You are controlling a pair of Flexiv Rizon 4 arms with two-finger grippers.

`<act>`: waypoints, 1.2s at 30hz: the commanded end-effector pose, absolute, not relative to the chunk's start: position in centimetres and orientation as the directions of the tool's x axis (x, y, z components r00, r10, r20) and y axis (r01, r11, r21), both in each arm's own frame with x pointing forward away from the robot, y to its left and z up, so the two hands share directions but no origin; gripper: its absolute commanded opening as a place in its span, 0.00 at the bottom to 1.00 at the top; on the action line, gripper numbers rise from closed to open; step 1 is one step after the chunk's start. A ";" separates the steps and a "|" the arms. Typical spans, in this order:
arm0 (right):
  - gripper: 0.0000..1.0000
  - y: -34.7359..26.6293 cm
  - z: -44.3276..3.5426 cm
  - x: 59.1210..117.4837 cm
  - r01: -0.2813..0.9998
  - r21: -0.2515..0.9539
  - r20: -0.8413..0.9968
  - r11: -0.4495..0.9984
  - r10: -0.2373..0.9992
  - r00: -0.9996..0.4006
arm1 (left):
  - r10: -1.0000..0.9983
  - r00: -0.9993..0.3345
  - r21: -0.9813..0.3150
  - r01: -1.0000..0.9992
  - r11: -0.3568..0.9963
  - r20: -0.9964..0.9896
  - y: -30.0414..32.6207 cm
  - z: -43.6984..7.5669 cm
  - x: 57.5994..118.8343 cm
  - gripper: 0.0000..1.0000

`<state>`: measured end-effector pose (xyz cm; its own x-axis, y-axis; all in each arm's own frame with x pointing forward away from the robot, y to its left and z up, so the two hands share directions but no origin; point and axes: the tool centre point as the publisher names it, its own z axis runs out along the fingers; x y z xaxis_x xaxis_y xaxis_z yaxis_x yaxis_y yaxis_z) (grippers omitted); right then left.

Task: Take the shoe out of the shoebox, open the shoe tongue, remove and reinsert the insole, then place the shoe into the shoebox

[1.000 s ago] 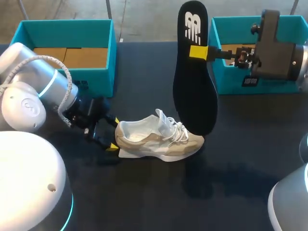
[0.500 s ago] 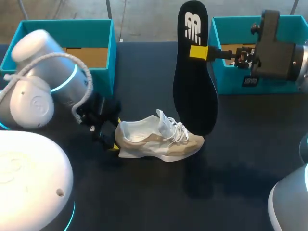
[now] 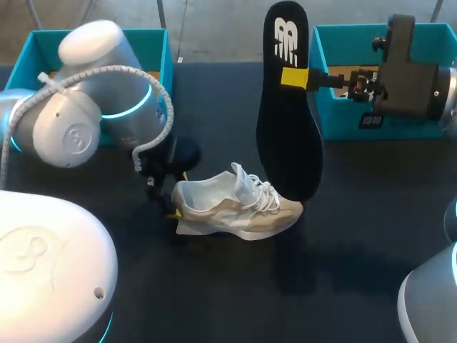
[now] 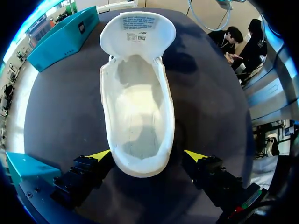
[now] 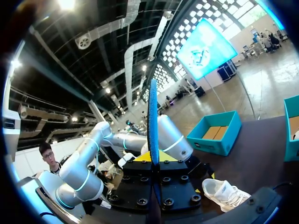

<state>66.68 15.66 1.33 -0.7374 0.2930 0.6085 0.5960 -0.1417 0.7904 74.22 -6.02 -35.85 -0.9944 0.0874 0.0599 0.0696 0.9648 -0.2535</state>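
A white and beige shoe (image 3: 239,207) lies on its sole on the dark table, toe to the right. My left gripper (image 3: 173,196) is at its heel. In the left wrist view the heel of the shoe (image 4: 138,116) sits between the open fingers of my left gripper (image 4: 148,156), and the tongue (image 4: 138,32) is folded forward over the toe. The black insole (image 3: 285,114) hangs upright above the toe, held near its heel end by my right gripper (image 3: 295,77). In the right wrist view the insole (image 5: 153,116) shows edge-on between the fingers of my right gripper (image 5: 153,156), which is shut on it.
A teal shoebox (image 3: 39,44) stands at the back left, partly hidden by my left arm. A second teal shoebox (image 3: 343,121) stands at the back right, behind my right gripper. Dark table top stretches in front of the shoe.
My left arm has swung up and to the right, bringing its open gripper closer around the shoe's heel. The right arm, insole and shoe have stayed put.
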 end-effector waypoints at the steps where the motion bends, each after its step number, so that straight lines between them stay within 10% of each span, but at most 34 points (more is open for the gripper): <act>1: 0.00 16.2 1.3 67.1 0.596 0.791 0.609 -0.143 0.292 -0.738 | 0.087 -0.995 -0.205 0.073 0.976 0.056 -6.2 -34.9 73.9 1.00; 36: 0.00 16.2 1.3 67.1 0.596 0.791 0.609 -0.143 0.292 -0.738 | 0.085 -0.996 -0.147 0.084 0.986 -0.001 -6.5 -33.2 72.5 1.00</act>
<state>66.68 15.66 1.33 -0.7374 0.2930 0.6085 0.5960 -0.1417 0.7904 72.86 -6.92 -33.64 -0.9964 0.0845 0.0048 0.0830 0.9860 -0.1449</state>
